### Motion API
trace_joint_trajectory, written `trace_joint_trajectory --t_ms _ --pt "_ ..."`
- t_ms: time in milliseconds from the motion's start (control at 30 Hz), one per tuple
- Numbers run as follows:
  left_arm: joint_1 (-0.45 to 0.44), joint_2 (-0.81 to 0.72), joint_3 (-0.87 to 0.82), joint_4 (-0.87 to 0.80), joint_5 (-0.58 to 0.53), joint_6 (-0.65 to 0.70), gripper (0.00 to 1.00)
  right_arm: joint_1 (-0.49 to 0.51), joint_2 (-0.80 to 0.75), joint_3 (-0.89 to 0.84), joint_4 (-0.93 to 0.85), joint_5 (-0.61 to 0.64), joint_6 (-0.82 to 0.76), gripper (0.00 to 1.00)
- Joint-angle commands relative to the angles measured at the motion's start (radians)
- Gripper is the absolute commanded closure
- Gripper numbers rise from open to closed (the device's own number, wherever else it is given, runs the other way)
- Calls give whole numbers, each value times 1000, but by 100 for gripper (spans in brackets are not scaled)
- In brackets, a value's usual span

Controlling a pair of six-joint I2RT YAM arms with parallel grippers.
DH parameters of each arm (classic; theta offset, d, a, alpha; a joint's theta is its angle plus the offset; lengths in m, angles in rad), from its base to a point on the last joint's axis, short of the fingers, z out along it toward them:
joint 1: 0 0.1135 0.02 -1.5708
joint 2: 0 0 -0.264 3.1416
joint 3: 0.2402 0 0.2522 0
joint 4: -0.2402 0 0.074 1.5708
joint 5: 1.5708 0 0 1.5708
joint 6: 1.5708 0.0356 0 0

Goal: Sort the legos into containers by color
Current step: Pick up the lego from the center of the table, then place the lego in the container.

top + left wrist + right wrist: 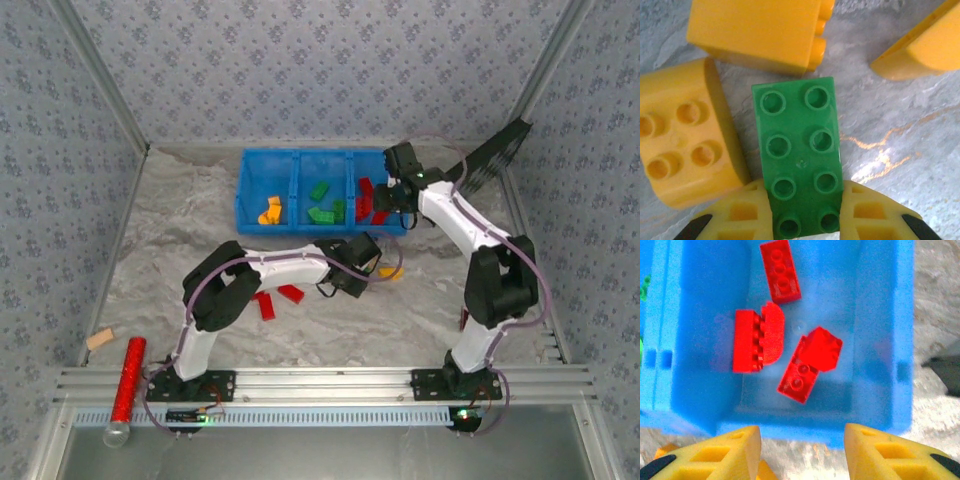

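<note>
While the left gripper [802, 222] clamps the near end of a green lego [799, 145] lying flat on the marbled table [910, 165] among yellow legos [685, 150], three red legos [265, 306] lie loose beside that arm. Farther back, the right gripper [802, 445] hangs with jaws parted and empty at the edge of the blue tray [880, 315]. Its right compartment holds red bricks [780, 275], the middle one green bricks [322, 213] and the left one yellow-orange bricks [271, 210].
</note>
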Motion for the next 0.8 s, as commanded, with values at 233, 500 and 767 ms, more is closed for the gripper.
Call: trace_joint_trajectory --t_ms 233,500,767 --pt "86 -331 -93 -119 -4 12 85 7 -279 -266 38 -3 -25 52" --pt "245 -386 -9 -65 -45 60 85 121 -412 -476 161 -63 -47 51" --pt "296 -199 158 -64 -72 74 85 382 -470 -579 213 9 -79 49"
